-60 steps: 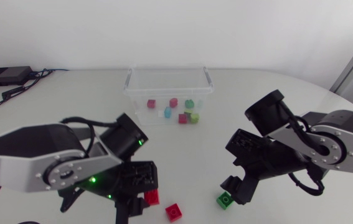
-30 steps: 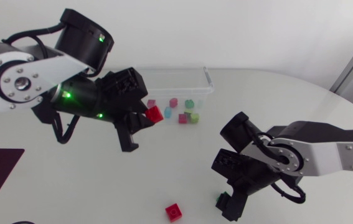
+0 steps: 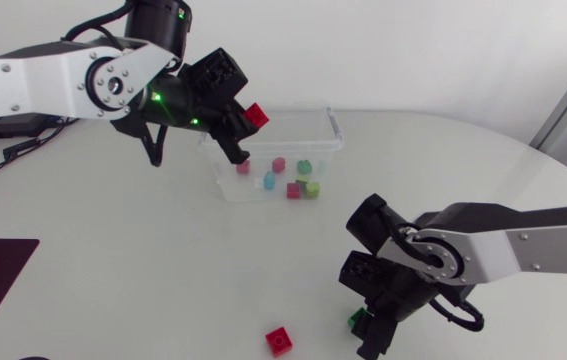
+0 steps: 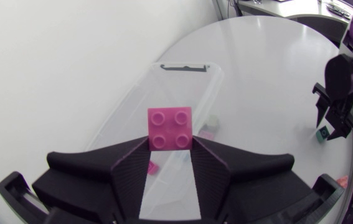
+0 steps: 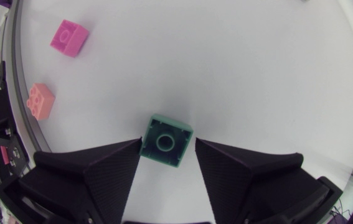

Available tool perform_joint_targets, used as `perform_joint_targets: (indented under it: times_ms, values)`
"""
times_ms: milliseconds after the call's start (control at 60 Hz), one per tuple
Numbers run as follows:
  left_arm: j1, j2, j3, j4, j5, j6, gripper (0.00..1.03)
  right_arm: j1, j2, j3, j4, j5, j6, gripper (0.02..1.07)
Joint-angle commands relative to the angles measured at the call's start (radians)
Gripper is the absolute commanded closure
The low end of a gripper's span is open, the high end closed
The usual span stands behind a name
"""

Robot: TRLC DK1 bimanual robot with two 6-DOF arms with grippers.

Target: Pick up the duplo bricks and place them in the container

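Red duplo brick (image 3: 255, 114) held aloft over the clear plastic container (image 3: 335, 138): the left gripper (image 4: 170, 144) is clamped on it, one finger on each side, and the left wrist view looks past it down into the open box. The left arm (image 3: 53, 85) comes in high from its side of the white table (image 3: 143, 220).

One container stands at the far middle of the table, and six bricks lie on its floor:
- a dark pink brick (image 3: 243, 167)
- a lighter pink brick (image 3: 278, 164)
- a green rounded brick (image 3: 304, 167)
- a pale blue brick (image 3: 269, 181)
- a second red brick (image 3: 292, 190)
- a yellow-green brick (image 3: 311, 188), touching the second red brick

Two bricks show on the near part of the table in the head view. A loose red brick (image 3: 280, 340) lies alone, well apart from the container. A green brick (image 3: 359, 319) sits under the right gripper (image 5: 168, 142), which is lowered over it from the right arm (image 3: 523, 245). In the right wrist view this brick rests on the tabletop between the two fingers. The jaws are narrow but not closed on it. One finger (image 5: 111, 171) meets a corner of the brick, and the other (image 5: 235, 174) stands just beside the opposite edge.

The right wrist view also shows one orange brick (image 5: 40, 101) at the table's rim. It lies on the tabletop.
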Motion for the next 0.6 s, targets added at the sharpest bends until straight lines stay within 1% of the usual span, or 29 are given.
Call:
perform_joint_targets:
  times_ms: [0, 167, 233, 250, 267, 283, 333, 350, 367, 383, 450, 483, 583]
  values:
    - [0.011, 0.069, 0.06, 0.031, -0.006, -0.032, 0.67, 0.002, -0.004, -0.025, -0.005, 0.007, 0.007, 0.7]
    - [0.028, 0.181, 0.149, 0.072, -0.042, -0.046, 0.66, -0.022, -0.061, -0.011, -0.037, 0.007, -0.009, 0.71]
    - [0.043, 0.224, 0.195, 0.084, -0.05, -0.058, 0.62, -0.025, -0.085, 0.006, -0.057, 0.007, -0.015, 0.71]
    - [0.05, 0.245, 0.217, 0.083, -0.053, -0.06, 0.58, -0.033, -0.096, 0.015, -0.068, 0.007, -0.016, 0.71]
    - [0.053, 0.251, 0.223, 0.083, -0.055, -0.06, 0.55, -0.034, -0.102, 0.021, -0.074, 0.007, -0.018, 0.71]
    - [0.057, 0.268, 0.241, 0.081, -0.059, -0.06, 0.46, -0.037, -0.11, 0.031, -0.084, 0.007, -0.018, 0.71]
    - [0.068, 0.291, 0.268, 0.081, -0.062, -0.06, 0.3, -0.045, -0.127, 0.051, -0.1, 0.007, -0.024, 0.71]
    - [0.071, 0.3, 0.278, 0.08, -0.064, -0.06, 0.25, -0.053, -0.133, 0.061, -0.108, 0.007, -0.027, 0.71]
    - [0.073, 0.303, 0.283, 0.078, -0.065, -0.06, 0.23, -0.056, -0.138, 0.067, -0.114, 0.007, -0.029, 0.71]
    - [0.077, 0.314, 0.292, 0.074, -0.067, -0.06, 0.18, -0.059, -0.144, 0.083, -0.122, 0.007, -0.035, 0.71]
    - [0.086, 0.317, 0.295, 0.078, -0.068, -0.06, 0.13, -0.071, -0.155, 0.13, -0.153, 0.007, -0.043, 0.71]
    - [0.088, 0.316, 0.289, 0.08, -0.068, -0.057, 0.06, -0.079, -0.158, 0.153, -0.168, 0.007, -0.046, 0.71]
    - [0.099, 0.289, 0.26, 0.083, -0.068, -0.058, 0.05, -0.107, -0.165, 0.232, -0.18, 0.007, -0.059, 0.71]
